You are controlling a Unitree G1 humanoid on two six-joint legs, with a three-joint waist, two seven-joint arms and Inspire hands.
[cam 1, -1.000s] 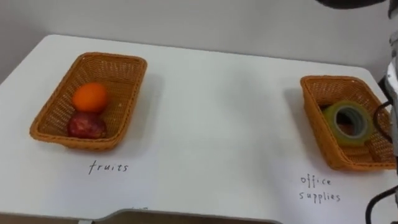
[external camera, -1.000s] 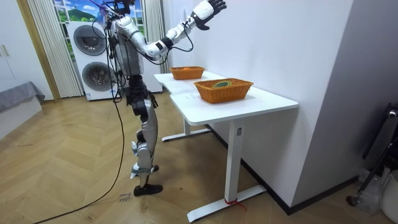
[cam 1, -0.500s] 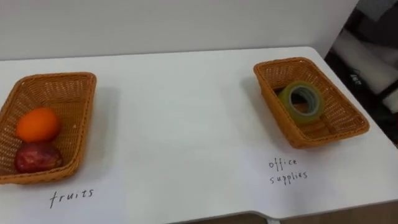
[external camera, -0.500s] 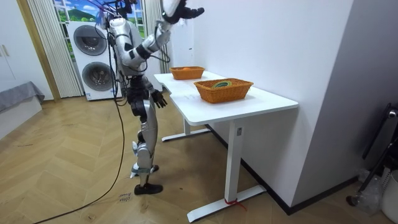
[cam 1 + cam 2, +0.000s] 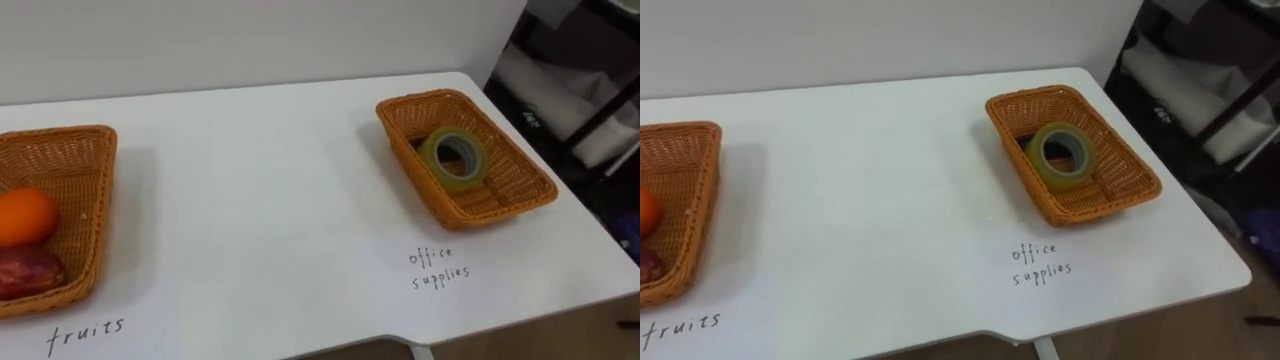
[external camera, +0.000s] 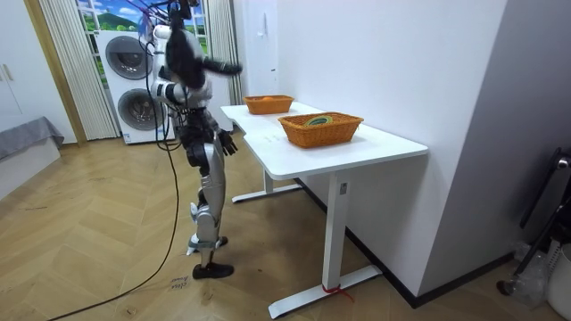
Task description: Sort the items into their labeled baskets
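- Wicker at both ends of the white table [image 5: 260,200]: fruit basket [image 5: 88,190] at the left, office-supplies basket [image 5: 518,172] at the right, well apart.
- Sorted already, judging by the contents: 1 orange [image 5: 22,215] and 1 dark red fruit [image 5: 25,272] touching each other inside the fruit basket, 1 roll of tape [image 5: 430,158] leaning tilted inside the office-supplies basket.
- Between the baskets, bare tabletop and 2 handwritten labels [image 5: 437,265], 1 before each basket.
- Probably finished, or close to it; no loose item seen left to move.
- Standing at the table's long side in the room view, washing machines [image 6: 134,85] behind.
- Left hand [image 6: 227,143] low at hip height, near the table edge, apparently empty; fully open.
- Right hand [image 6: 235,67] a blur at head height; grip likewise fully open.
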